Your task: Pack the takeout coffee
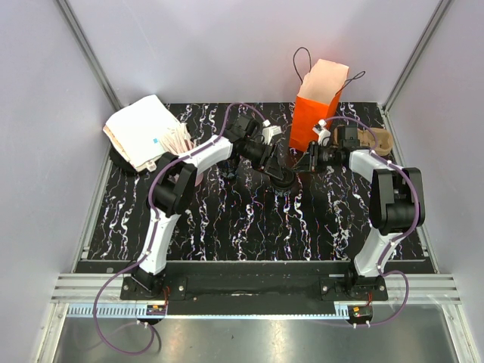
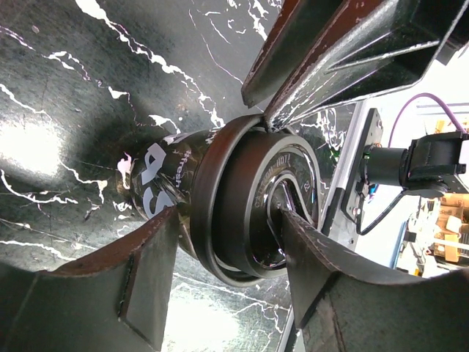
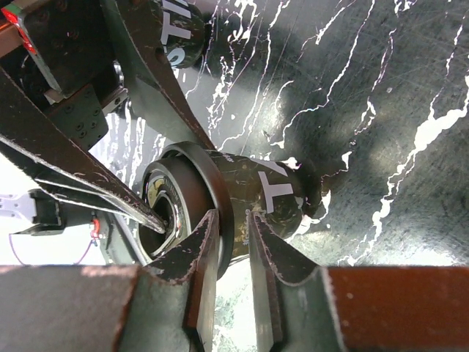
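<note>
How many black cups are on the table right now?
2. The lidded cup sits mid-table within the left gripper; a second cup is just beyond that gripper, its top hidden. More may be hidden.

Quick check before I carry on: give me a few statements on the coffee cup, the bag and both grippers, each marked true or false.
1. The left gripper has its fingers either side of the takeout coffee at its lid. True.
2. The takeout coffee is inside the orange bag. False: it stands on the table, in front of the bag.
3. The right gripper is wide open, clear of the cup. False: its fingers are pinched close together at the lid's rim.
4. A second black cup is in view near the one being handled. True.
5. The orange bag lies flat. False: it stands upright with its top open.
</note>
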`<state>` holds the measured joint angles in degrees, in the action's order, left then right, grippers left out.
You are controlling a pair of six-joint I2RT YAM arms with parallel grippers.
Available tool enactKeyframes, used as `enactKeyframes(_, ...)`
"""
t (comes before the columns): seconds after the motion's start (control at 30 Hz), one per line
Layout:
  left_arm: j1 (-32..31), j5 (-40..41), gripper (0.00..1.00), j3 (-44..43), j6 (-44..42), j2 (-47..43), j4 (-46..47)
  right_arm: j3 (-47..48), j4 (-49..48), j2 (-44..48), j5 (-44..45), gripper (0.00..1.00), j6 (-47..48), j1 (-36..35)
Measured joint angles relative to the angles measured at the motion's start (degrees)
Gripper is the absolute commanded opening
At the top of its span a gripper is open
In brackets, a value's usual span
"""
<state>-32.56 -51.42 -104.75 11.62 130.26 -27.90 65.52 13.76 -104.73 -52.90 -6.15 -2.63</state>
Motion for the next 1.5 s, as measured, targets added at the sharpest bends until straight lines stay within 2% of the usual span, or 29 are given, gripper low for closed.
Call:
enactKeyframes(0.33, 0.0, 0.0, 0.52, 0.0, -0.1, 0.0, -0.5, 0.1, 0.3, 0.5, 2.1, 0.28, 0.4, -0.7)
enactKeyframes(0.43, -0.1, 0.2, 0.50, 0.0, -0.2, 0.0, -0.6, 0.1, 1.1, 1.7, 5.5, 0.28, 1.1, -1.7)
enactKeyframes(0.67, -0.1, 0.8, 0.47, 0.0, -0.4, -0.3, -1.2, 0.1, 2.1, 5.2, 15.9, 0.35, 4.4, -5.6)
enactKeyframes(1.0, -0.5, 0.8, 0.46, 0.3, -1.7, -0.7, -1.1, 0.7, 6.4, 7.7, 20.3, 0.48, 8.1, -6.4)
enactKeyframes(1.17, -0.6, 0.6, 0.45, 0.4, -2.3, -0.7, -1.2, 1.5, 8.8, 8.9, 18.9, 0.50, 8.4, -5.4)
enactKeyframes(1.5, -0.8, 0.8, 0.45, 0.4, -2.3, -0.7, -0.5, 1.6, 11.4, 10.2, 5.5, 0.50, 7.2, -2.8)
